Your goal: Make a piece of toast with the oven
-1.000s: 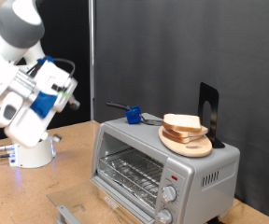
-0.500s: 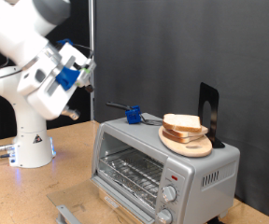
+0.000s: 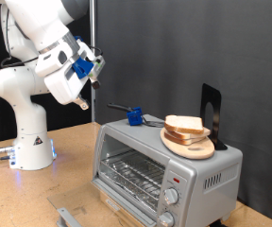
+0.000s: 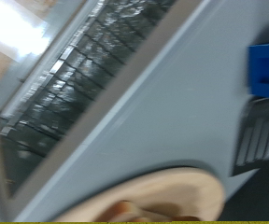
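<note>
A stack of toast (image 3: 184, 124) slices sits on a round wooden plate (image 3: 189, 145) atop the oven (image 3: 164, 163), whose door hangs open (rack (image 3: 134, 174) bare). My gripper (image 3: 91, 76) hovers high toward the exterior view's left, well apart from it; its fingers are spread.

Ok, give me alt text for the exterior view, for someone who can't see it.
A stack of toast slices lies on a round wooden plate on top of a silver toaster oven whose door hangs open. The white robot arm's pincer hovers in the air towards the exterior view's left, holding nothing visible.
</note>
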Action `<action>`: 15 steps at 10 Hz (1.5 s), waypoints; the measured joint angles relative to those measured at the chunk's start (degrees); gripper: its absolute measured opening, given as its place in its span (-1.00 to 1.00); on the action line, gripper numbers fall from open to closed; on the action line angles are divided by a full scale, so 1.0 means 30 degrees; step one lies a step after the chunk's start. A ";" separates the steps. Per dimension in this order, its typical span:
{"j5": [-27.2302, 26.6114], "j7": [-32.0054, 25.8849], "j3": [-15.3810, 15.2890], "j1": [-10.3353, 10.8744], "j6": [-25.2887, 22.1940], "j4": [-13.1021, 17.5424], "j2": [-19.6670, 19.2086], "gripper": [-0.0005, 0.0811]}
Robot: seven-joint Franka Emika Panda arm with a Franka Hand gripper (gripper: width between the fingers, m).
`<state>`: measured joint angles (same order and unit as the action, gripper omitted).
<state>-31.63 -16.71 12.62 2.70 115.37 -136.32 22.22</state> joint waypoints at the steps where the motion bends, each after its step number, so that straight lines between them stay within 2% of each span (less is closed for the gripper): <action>1: 0.0011 -0.0064 -0.0207 0.0266 -0.0645 0.0270 0.0171 0.68; 3: 0.0084 0.0259 -0.0979 0.0632 -0.1252 0.0578 0.0819 0.68; 5: 0.1093 0.1200 -0.2176 0.0671 -0.1066 0.0596 0.1713 0.68; 8: 0.2816 0.3898 -0.4302 0.0653 -0.0978 0.0557 0.3182 0.68; 10: 0.2973 0.5617 -0.5426 0.0647 -0.0948 0.0459 0.4122 0.68; 15: 0.2998 0.7985 -0.7084 0.0607 -0.0558 -0.0102 0.5163 0.68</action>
<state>-22.64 7.25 -8.63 4.52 113.69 -136.63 37.71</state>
